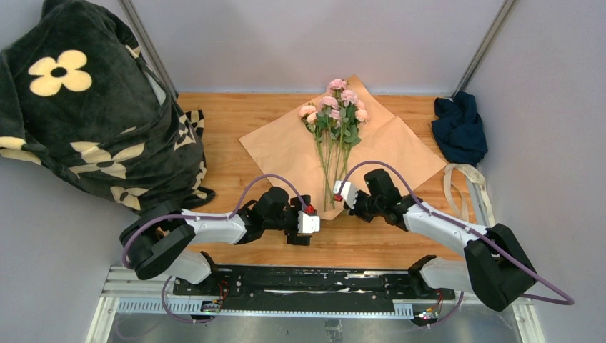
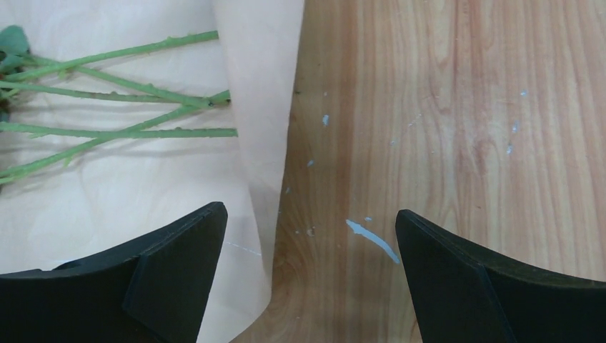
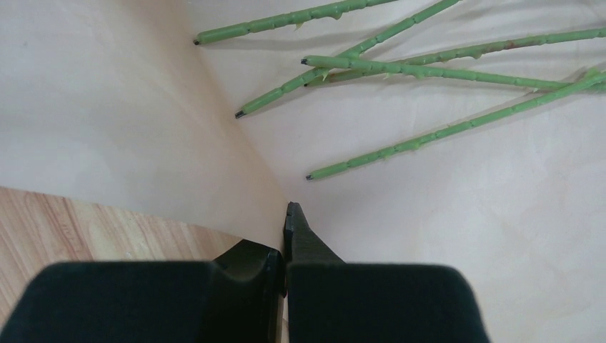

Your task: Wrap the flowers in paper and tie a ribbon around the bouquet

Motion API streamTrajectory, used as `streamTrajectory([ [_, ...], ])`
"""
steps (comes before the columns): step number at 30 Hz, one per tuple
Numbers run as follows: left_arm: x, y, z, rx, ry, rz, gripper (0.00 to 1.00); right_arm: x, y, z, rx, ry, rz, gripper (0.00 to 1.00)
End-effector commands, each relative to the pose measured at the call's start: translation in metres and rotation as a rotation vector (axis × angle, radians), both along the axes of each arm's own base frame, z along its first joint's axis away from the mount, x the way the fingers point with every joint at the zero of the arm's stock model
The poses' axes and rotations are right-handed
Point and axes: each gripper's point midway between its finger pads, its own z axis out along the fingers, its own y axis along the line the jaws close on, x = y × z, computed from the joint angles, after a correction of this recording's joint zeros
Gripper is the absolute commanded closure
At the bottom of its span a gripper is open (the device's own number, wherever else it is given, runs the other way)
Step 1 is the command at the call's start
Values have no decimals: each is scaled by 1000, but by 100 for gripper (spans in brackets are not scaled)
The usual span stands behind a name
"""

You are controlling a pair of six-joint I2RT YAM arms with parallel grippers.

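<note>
Wooden table point(image 1: 236, 114) carries a large tan kraft paper sheet point(image 1: 400, 150), with pink long-stemmed flowers point(image 1: 336, 114) lying along its middle. Left gripper point(image 2: 311, 218) hangs wide open over the sheet's near edge; right gripper point(image 3: 291, 221) is clamped on a raised paper fold beside the stem ends.

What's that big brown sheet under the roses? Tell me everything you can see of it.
The paper is a large, thin tan sheet, kraft-like, lying as a diamond on the wooden table. The flowers lie along its middle, blooms toward the far corner. Its near corner is lifted into a fold beside the stem ends, apparently pinched in the shut right gripper.
</note>
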Motion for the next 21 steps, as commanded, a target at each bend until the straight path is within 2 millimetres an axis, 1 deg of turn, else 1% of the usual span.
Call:
streamTrajectory([
  [1, 18, -7, 13, -53, -89, 51, 0, 6, 3, 10, 31, 10, -8, 100],
  [5, 23, -9, 12, -68, -24, 119, 1, 6, 3, 12, 39, 12, -7, 100],
  [6, 26, -10, 12, -70, -21, 141, 3, 5, 3, 13, 41, 10, -6, 100],
  [7, 31, -11, 14, -73, -23, 166, 8, 5, 3, 13, 43, 9, -4, 100],
  [8, 35, -11, 17, -75, -30, 182, 17, 4, 3, 13, 43, 7, 0, 100],
  [9, 38, -13, 19, -79, -37, 188, 32, 3, 3, 13, 45, 4, 6, 100],
  [10, 39, -14, 21, -84, -37, 191, 51, 3, 3, 13, 46, 2, 9, 100],
  [11, 39, -15, 24, -93, -31, 191, 74, 2, 3, 12, 46, 4, 10, 100],
  [13, 35, -18, 24, -111, 11, 196, 99, 0, 4, 12, 44, 19, 22, 100],
  [14, 32, -19, 24, -119, 42, 197, 100, -1, 4, 13, 47, 28, 22, 100],
  [15, 27, -19, 22, -123, 92, 208, 100, -1, 5, 17, 52, 40, 4, 94],
  [16, 24, -21, 23, -129, 124, 206, 100, 1, 6, 25, 66, 48, -19, 85],
  [17, 20, -22, 23, -130, 171, 216, 100, 4, 11, 39, 100, 46, -37, 77],
  [18, 12, -24, 24, -132, 232, 211, 100, 4, 14, 54, 132, 51, -52, 66],
  [19, 6, -25, 23, -131, 291, 214, 100, 5, 19, 72, 180, 46, -73, 58],
  [21, -10, -27, 22, -130, 451, 239, 100, 8, 26, 111, 286, 28, -121, 47],
])
